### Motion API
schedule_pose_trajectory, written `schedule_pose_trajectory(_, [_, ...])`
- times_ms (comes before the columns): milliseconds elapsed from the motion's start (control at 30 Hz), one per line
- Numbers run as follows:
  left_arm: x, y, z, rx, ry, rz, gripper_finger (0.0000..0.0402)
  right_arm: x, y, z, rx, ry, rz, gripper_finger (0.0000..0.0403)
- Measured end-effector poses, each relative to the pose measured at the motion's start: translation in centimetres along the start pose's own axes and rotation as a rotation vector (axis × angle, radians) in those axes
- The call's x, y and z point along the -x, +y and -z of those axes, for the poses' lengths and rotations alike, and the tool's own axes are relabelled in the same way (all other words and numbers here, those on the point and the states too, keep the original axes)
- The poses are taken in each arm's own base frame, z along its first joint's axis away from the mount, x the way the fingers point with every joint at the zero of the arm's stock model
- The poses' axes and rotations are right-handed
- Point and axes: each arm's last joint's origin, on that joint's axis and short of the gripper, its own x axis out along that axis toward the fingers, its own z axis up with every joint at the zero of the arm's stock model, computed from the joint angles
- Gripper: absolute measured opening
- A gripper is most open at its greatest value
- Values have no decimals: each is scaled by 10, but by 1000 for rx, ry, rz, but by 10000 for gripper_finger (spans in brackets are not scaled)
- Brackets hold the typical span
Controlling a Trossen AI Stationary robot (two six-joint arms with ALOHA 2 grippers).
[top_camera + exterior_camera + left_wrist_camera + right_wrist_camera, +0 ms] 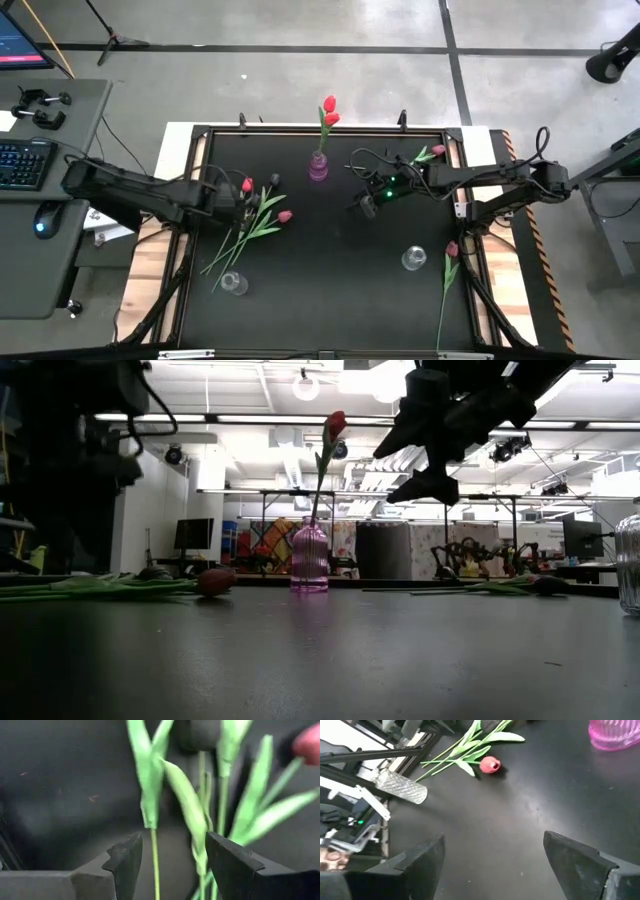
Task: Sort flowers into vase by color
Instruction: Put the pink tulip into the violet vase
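A pink ribbed vase [318, 166] [310, 556] stands at the table's far middle and has two red tulips [329, 110] upright in it. A loose pile of tulips [252, 226] lies flat on the left of the table, with red, pink and dark heads. My left gripper [242, 207] [170, 852] is low over this pile, open, with its fingers on either side of thin green stems [154, 855]. My right gripper [365, 206] [492, 855] hovers open above bare table right of the middle. One pink tulip [447, 275] lies near the right edge and another [430, 154] at the far right.
A clear glass vase [233, 284] sits near the pile's stem ends at the near left. A second clear vase [413, 260] [628, 565] stands on the near right. A raised frame [200, 130] borders the black table. There is bare tabletop in the middle and near side.
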Motion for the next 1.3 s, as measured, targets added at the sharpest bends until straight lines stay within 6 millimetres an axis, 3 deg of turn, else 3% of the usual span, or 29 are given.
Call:
schedule_pose_trajectory(267, [-26, 4, -8, 18, 43, -121, 201, 0, 0, 0, 32, -6, 10, 322])
schedule_pose_trajectory(600, [-47, -6, -21, -76, 62, -130, 191, 0, 0, 0, 30, -7, 12, 322])
schedule_pose_trajectory(767, [-54, -7, -21, -97, 92, -171, 160, 0, 0, 0, 24, -6, 12, 322])
schedule_pose_trajectory(900, [-55, -8, -21, -137, 99, -158, 97, 0, 0, 0, 24, -6, 12, 322])
schedule_pose_trajectory(1033, [-48, -6, -22, -155, 82, -124, 13, 0, -1, 0, 23, -5, 13, 322])
schedule_pose_trajectory(1133, [-31, -2, -24, -153, 49, -155, 9, 0, -1, 0, 23, -3, 15, 322])
schedule_pose_trajectory(1300, [14, -5, -39, -140, -144, -152, 3, 0, -1, 0, 24, -11, 29, 322])
